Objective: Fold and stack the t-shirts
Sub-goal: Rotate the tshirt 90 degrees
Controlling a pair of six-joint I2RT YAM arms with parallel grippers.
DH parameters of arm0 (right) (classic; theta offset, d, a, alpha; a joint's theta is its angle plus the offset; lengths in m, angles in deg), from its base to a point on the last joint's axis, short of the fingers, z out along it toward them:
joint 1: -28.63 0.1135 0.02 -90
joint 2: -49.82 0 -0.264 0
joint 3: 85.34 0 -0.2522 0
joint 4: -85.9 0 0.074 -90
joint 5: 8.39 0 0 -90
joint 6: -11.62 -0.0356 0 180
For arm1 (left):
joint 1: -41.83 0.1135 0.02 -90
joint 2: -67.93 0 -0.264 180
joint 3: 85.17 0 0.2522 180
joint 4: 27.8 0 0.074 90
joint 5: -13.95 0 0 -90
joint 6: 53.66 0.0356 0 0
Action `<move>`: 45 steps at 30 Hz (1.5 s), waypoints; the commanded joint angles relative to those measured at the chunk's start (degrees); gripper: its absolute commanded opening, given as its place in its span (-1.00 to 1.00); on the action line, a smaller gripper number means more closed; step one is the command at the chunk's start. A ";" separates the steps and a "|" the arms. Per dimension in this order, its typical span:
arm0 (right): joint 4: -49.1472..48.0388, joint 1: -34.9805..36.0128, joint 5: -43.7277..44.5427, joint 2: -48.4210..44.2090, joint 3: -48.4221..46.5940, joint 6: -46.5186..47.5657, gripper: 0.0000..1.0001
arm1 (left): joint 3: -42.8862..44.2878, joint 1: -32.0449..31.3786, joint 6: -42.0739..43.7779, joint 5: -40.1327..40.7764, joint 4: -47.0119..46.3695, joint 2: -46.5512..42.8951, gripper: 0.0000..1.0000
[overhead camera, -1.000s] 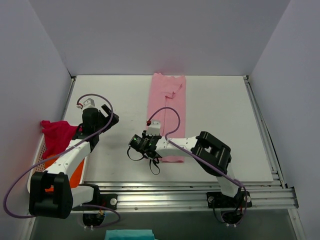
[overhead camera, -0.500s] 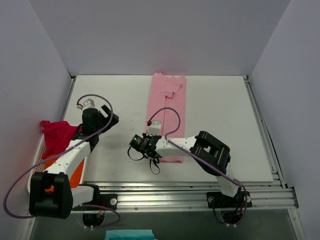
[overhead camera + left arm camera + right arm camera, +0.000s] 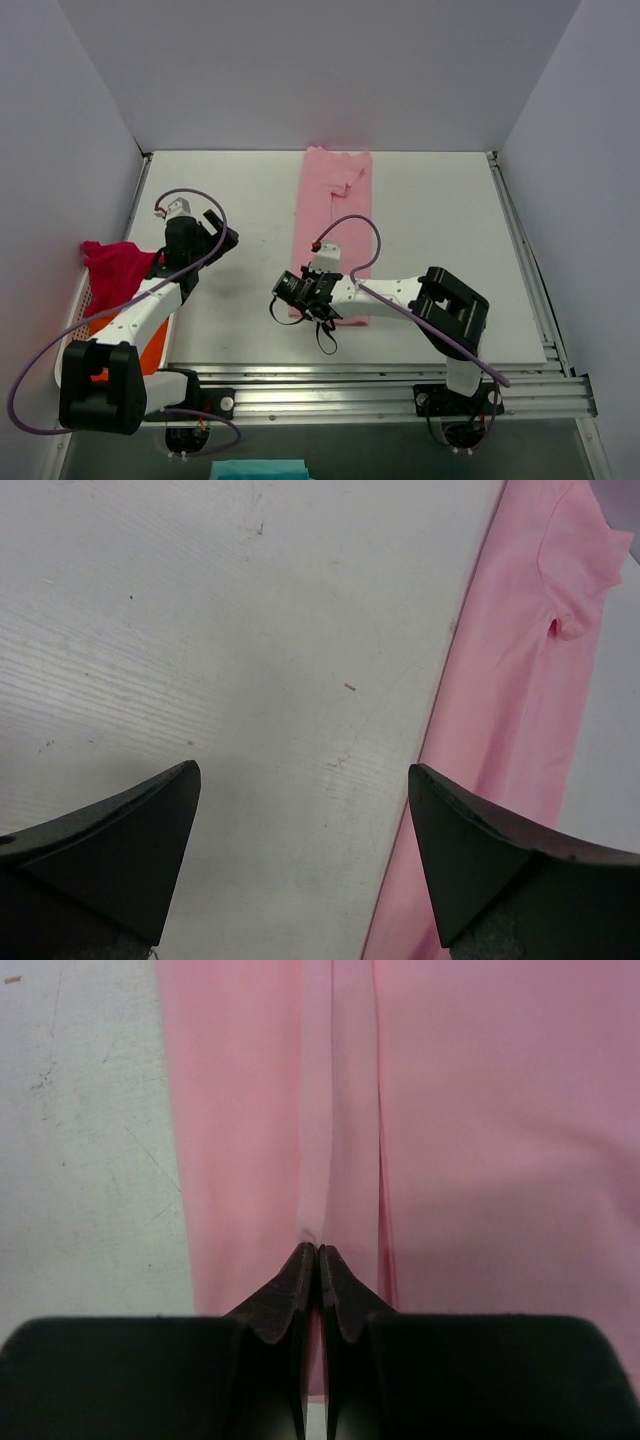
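Top external view gives us the light pink t-shirt point(image 3: 335, 215) lying as a long narrow strip down the middle of the bench point(image 3: 440, 220), from the far edge towards the arms. Our right hand point(image 3: 302, 294) is down at the strip's near end. In the right wrist view its fingers point(image 3: 300, 1280) are pressed tight together, and a raised crease of the pink cloth point(image 3: 440, 1110) runs straight into their tips, so we read it as a pinch on that fold.

Our left hand point(image 3: 216, 233) hangs over bare bench to the left of the strip. Its jaws are spread wide with nothing between them, and the left wrist view shows only bench surface in the gap point(image 3: 303, 772), with the pink strip off to the right.

At the bench's left edge the magenta-red t-shirt point(image 3: 115, 268) is bunched over the rim of a white basket point(image 3: 74, 335), and the orange t-shirt point(image 3: 152, 352) lies inside it.
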 commanded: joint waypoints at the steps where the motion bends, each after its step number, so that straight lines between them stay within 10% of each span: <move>1: 3.50 -0.01 4.30 -4.53 1.96 -2.42 -1.00 | 0.15 0.32 0.35 -0.48 -2.54 0.34 0.88; 15: 4.73 0.79 3.77 -7.88 11.02 -8.66 -0.93 | 0.68 0.32 0.70 -0.04 -2.36 1.57 0.88; 22: 9.55 1.40 7.20 -13.85 13.39 -11.91 0.52 | 1.03 0.06 0.70 -0.04 -2.27 2.54 0.88; 29: 12.29 1.75 10.72 -20.62 15.85 -13.06 0.59 | 3.05 -3.10 0.79 2.94 0.97 0.96 0.88; 37: 9.75 1.49 12.04 -24.66 17.60 -9.82 0.38 | 3.49 -8.80 -0.18 3.91 1.95 3.32 0.88; 41: -3.57 0.52 8.80 -26.78 19.98 -1.48 -1.00 | 4.02 -13.38 -0.44 6.72 1.51 6.49 0.88; 45: -7.40 0.26 6.85 -20.57 14.74 2.76 -1.00 | 4.63 -15.41 -1.23 7.96 1.24 8.16 0.88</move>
